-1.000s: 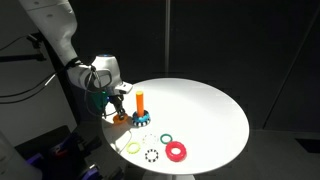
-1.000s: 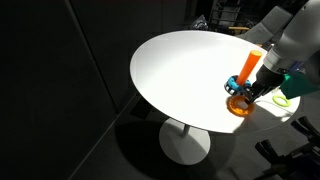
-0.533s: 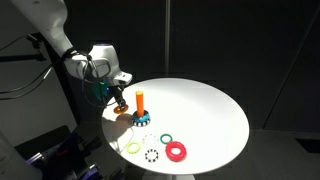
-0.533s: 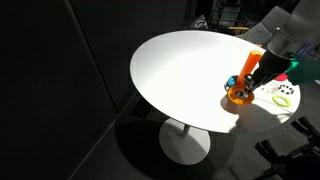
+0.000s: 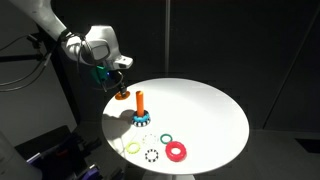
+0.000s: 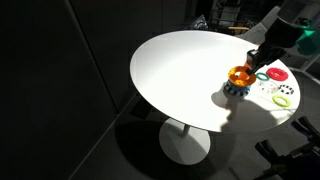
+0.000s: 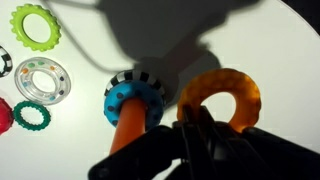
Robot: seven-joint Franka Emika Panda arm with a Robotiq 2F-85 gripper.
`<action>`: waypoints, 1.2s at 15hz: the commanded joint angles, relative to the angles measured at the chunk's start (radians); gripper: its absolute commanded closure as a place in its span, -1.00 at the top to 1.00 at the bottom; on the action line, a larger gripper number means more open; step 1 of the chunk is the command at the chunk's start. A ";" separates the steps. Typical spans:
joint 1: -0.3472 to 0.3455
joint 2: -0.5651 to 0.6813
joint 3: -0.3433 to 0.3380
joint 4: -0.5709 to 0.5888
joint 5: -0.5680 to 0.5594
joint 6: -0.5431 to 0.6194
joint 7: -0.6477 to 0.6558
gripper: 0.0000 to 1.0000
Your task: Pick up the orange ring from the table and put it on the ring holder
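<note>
Wrist view shows the tool [image 7: 205, 125] pinching the orange ring [image 7: 222, 92] by its rim, held clear of the white desk [image 7: 285, 70] and just beside the ring holder [image 7: 131, 108], not over its peg. In an exterior view the orange ring [image 5: 122, 96] hangs level with the peg's upper part. Close together lie a yellow-green ring [image 7: 37, 27] and a clear ring [image 7: 45, 81].
</note>
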 commanded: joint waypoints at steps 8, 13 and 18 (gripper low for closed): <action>-0.078 -0.094 0.056 0.127 0.028 -0.123 0.061 -0.91; -0.112 -0.100 0.049 0.158 0.023 -0.150 0.080 -0.91; -0.150 -0.087 0.037 0.183 0.026 -0.183 0.075 -0.91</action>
